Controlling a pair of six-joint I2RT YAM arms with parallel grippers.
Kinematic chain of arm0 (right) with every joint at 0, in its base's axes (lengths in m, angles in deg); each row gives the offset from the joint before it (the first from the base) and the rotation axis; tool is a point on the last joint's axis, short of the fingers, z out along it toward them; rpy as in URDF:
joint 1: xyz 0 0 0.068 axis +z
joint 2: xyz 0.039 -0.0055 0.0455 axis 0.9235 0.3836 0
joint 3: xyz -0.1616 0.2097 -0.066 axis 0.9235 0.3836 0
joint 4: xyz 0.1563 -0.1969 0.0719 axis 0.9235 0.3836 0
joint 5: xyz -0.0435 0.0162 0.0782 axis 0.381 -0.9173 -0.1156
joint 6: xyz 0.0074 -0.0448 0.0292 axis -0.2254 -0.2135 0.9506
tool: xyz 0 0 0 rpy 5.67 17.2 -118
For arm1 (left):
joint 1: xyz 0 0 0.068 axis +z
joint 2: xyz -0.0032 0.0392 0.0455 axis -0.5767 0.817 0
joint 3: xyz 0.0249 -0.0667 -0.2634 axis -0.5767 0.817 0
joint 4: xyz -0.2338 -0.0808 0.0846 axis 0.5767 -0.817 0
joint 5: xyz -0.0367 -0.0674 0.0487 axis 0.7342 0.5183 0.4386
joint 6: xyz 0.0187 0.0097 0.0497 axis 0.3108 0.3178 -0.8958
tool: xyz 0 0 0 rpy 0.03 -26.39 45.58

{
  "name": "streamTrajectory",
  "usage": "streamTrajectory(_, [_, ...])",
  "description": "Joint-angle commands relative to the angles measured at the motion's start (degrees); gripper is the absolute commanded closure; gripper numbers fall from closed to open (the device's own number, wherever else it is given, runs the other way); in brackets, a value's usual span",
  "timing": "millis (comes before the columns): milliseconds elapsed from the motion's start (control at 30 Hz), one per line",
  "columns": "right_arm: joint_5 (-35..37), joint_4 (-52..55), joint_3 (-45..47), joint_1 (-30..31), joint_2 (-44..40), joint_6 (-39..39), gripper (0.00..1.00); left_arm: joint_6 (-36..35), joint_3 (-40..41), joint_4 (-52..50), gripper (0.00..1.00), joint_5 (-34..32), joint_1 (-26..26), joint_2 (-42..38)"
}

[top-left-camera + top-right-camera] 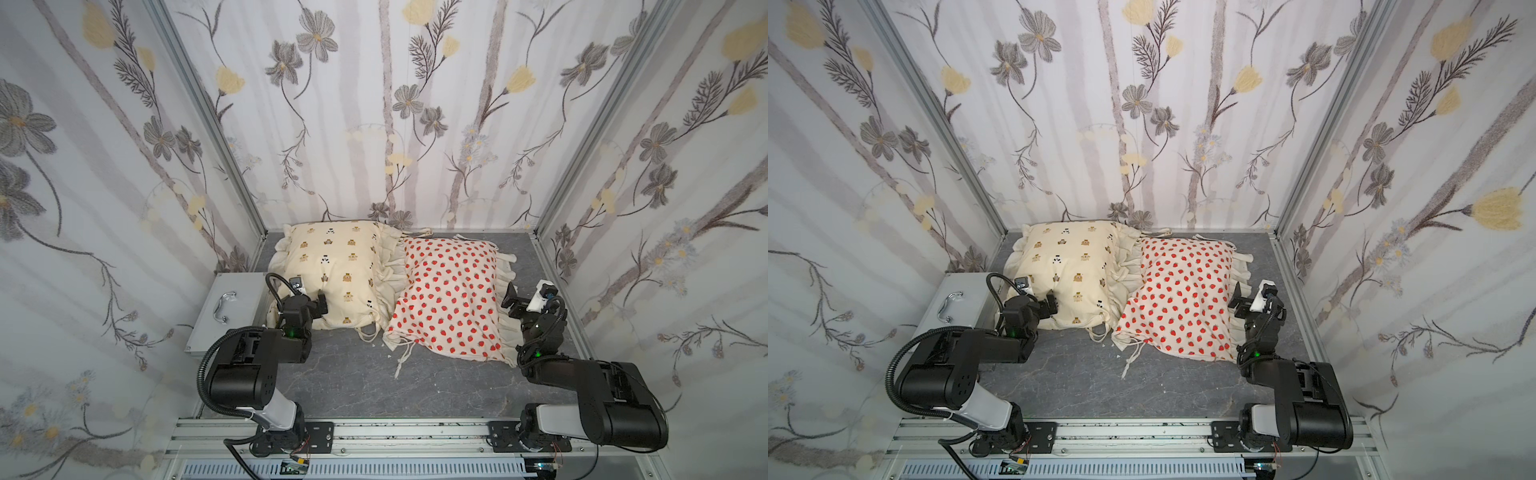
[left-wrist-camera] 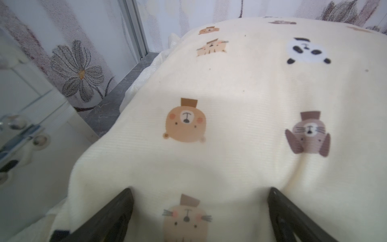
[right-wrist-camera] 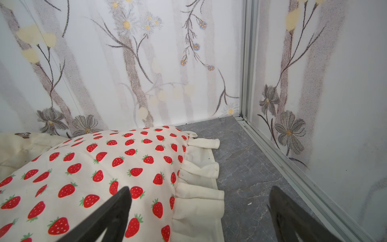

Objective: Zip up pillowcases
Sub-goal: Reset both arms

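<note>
Two stuffed pillowcases lie side by side at the back of the floor. The cream pillowcase with bear prints (image 1: 332, 266) (image 1: 1067, 262) (image 2: 230, 94) is on the left. On the right, the strawberry pillowcase (image 1: 449, 295) (image 1: 1179, 291) (image 3: 94, 167) overlaps its ruffle. My left gripper (image 1: 316, 305) (image 1: 1050, 305) (image 2: 200, 189) is open, its tips pressed into the cream pillow's near left part, with fabric bulging between them. My right gripper (image 1: 519, 301) (image 1: 1241, 297) (image 3: 201, 188) is open over the strawberry pillow's right ruffled edge, holding nothing. No zipper shows in any view.
A grey metal box with a handle (image 1: 232, 303) stands against the left wall beside the cream pillow. Loose cord ties (image 1: 405, 353) trail from the pillows onto the grey stone floor (image 1: 374, 382). Floral walls close in three sides, and an aluminium rail (image 1: 374, 432) runs along the front.
</note>
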Motion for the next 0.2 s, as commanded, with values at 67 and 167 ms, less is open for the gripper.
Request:
streamTrajectory(67, [-1.3, -2.0, -1.1, 0.2, 0.4, -1.5, 0.00, 0.6, -0.3, 2.0, 0.00, 0.7, 0.2, 0.2])
streamTrajectory(167, [-1.6, -2.4, -0.5, 0.2, 0.1, -1.5, 0.00, 0.6, -0.4, 1.5, 0.00, 0.9, 0.2, 0.1])
